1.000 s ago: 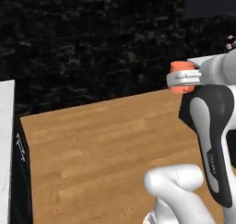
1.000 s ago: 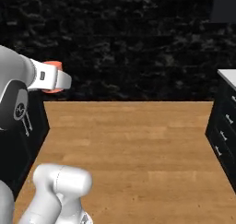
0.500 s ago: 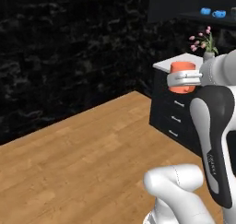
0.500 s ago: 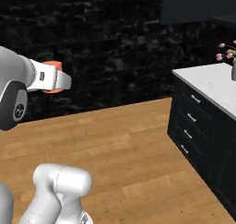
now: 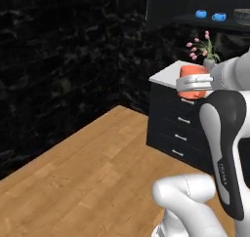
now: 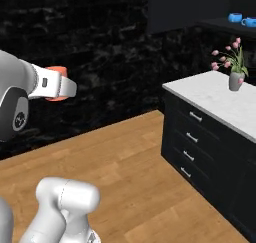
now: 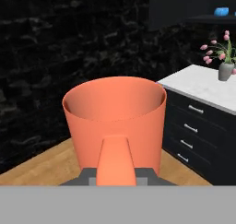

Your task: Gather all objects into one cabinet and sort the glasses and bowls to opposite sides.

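My gripper (image 5: 194,86) is shut on the orange-red cup (image 5: 193,79), held upright at chest height in front of the arm. Seen from the right base, the cup (image 6: 56,69) pokes out above and below the white hand (image 6: 50,84). In the hand view the cup (image 7: 115,112) is close up with its mouth open and nothing inside. Far ahead, the black cabinet's dark shelf (image 5: 211,23) carries two blue cups (image 5: 200,13) (image 5: 219,17) and the see-through ribbed bowl (image 5: 241,15). The blue cups (image 6: 234,17) sit high at the right edge.
A black drawer unit (image 6: 192,137) with short silver pulls and a white marble top (image 6: 220,97) stands under the cabinet. A vase of pink tulips (image 6: 234,77) rests on it. Wooden floor (image 5: 93,172) stretches between me and the unit, with a black stone wall (image 5: 63,60) behind.
The whole picture has swung as the base turned: the drawer unit, tulips and cabinet shelf came into view and moved left. The cup stays held in the gripper.
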